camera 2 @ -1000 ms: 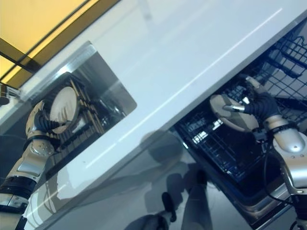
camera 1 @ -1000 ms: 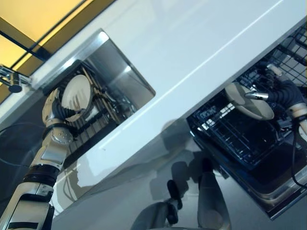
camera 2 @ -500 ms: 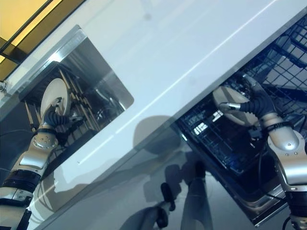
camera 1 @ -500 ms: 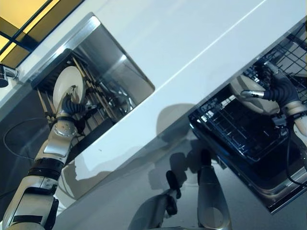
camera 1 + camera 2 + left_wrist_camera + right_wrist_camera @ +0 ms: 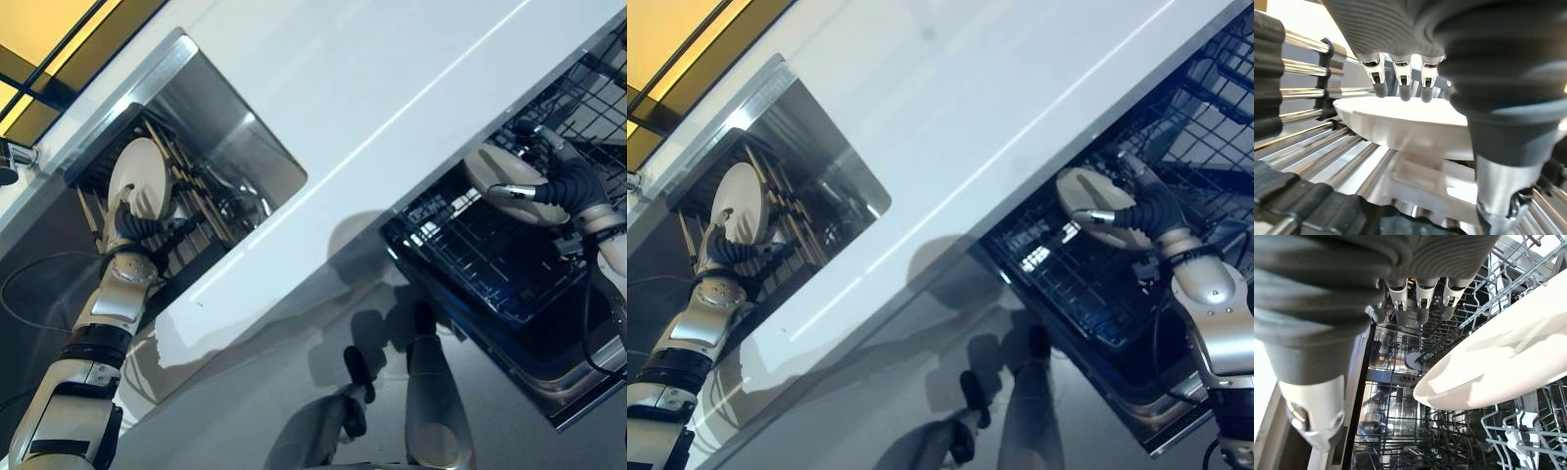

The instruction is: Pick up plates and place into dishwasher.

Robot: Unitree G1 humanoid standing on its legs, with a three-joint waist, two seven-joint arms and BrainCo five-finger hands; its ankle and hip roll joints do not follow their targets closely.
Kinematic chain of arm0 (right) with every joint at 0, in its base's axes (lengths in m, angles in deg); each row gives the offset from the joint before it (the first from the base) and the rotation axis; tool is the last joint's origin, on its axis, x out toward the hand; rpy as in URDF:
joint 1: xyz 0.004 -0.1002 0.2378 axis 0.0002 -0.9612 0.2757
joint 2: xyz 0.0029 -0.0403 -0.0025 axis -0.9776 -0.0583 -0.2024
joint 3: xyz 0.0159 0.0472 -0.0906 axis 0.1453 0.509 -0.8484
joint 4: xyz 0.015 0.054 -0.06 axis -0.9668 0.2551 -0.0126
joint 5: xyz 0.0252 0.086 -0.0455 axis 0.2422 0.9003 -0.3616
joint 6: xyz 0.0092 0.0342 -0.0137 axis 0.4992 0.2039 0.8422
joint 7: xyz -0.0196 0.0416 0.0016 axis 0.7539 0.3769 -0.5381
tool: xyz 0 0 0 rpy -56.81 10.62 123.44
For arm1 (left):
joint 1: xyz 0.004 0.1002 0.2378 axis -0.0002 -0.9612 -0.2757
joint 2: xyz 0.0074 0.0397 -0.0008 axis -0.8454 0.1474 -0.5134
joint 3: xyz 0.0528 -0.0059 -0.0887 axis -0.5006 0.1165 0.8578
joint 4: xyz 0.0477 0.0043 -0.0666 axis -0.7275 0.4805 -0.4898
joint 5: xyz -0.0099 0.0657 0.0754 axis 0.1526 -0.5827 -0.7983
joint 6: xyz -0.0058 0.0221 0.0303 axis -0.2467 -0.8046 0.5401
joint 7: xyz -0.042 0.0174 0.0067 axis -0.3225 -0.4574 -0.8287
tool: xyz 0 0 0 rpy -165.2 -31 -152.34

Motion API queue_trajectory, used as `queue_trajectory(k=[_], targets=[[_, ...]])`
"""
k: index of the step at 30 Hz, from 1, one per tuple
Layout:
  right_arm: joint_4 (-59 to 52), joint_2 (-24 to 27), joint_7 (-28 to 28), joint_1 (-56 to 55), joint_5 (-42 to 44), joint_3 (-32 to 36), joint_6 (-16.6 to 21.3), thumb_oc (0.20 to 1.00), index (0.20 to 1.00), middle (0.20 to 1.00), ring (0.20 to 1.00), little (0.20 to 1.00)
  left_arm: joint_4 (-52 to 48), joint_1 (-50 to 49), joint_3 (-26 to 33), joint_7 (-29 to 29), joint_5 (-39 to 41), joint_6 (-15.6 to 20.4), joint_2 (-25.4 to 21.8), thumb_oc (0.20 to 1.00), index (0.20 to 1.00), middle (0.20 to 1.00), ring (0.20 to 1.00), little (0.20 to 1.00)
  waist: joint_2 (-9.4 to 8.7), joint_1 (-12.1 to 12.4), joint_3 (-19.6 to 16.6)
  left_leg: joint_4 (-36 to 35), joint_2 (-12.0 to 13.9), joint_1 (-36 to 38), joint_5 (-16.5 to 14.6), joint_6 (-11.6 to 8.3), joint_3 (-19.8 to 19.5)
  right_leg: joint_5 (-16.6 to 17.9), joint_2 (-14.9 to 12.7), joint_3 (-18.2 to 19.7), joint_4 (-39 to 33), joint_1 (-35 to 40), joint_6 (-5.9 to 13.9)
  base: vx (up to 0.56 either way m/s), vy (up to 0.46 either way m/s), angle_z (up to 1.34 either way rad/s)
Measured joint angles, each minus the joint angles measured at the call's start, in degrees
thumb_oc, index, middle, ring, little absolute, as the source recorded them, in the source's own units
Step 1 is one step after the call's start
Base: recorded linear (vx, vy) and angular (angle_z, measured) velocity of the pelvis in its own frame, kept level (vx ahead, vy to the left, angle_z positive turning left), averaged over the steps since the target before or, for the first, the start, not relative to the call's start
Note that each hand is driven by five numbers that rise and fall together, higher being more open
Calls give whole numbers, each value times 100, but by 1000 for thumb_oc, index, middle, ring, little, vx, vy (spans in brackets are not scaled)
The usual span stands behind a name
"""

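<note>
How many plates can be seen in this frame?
2. One plate stands in the sink rack at the left hand; the other plate is in the dishwasher rack, by the right hand. Others may be hidden.

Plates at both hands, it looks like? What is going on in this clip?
The robot is moving plates from a drying rack in the sink to the dishwasher. Its left robot hand is open around a white plate standing upright in the rack's slots, not yet lifted clear. Its right robot hand is open beside a second plate in the dark wire dishwasher rack, which is pulled out.
</note>
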Motion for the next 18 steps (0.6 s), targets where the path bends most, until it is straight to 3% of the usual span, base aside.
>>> queue_trajectory(k=[3,5,6,7,13,18], targets=[[1,1,-6,87,0,-41,-57,1000,1000,1000,1000,1000,385,311,-1,217,150,-174,82,1000,1000,1000,1000,1000,0,-11,0,3,-1,-10,0,0,6,-1,-2,7,9,-15,-1,10,9,0],[1,17,-6,126,0,-41,-87,1000,1000,1000,1000,1000,453,363,-3,261,268,-231,114,809,809,809,809,809,0,-12,0,11,-1,-7,1,-1,8,-14,-4,8,38,-22,-9,34,27,0],[1,30,-6,139,0,-41,-119,1000,1000,1000,1000,1000,459,374,-15,281,314,-228,126,282,282,282,282,282,-1,-12,1,12,-4,-8,4,-6,7,-21,-4,16,53,-31,-12,31,21,1],[1,42,-10,157,1,-43,-145,1000,1000,1000,1000,1000,541,417,-47,294,336,-231,133,200,200,200,200,200,-2,-12,2,15,-9,-15,7,-11,10,-32,-7,28,63,-56,-20,0,0,0],[17,45,-37,195,1,-55,-168,1000,1000,1000,1000,1000,840,596,-104,508,477,-225,142,200,200,200,200,200,-4,-98,2,75,-5,-78,30,-46,20,-59,-8,45,176,-147,-60,6,2,1],[19,48,-61,201,1,-56,-168,1000,1000,1000,1000,1000,1119,644,-94,679,457,-6,123,200,200,200,200,200,-4,-186,3,93,-1,-65,39,-58,21,-81,-10,55,221,-151,-96,4,2,1]])
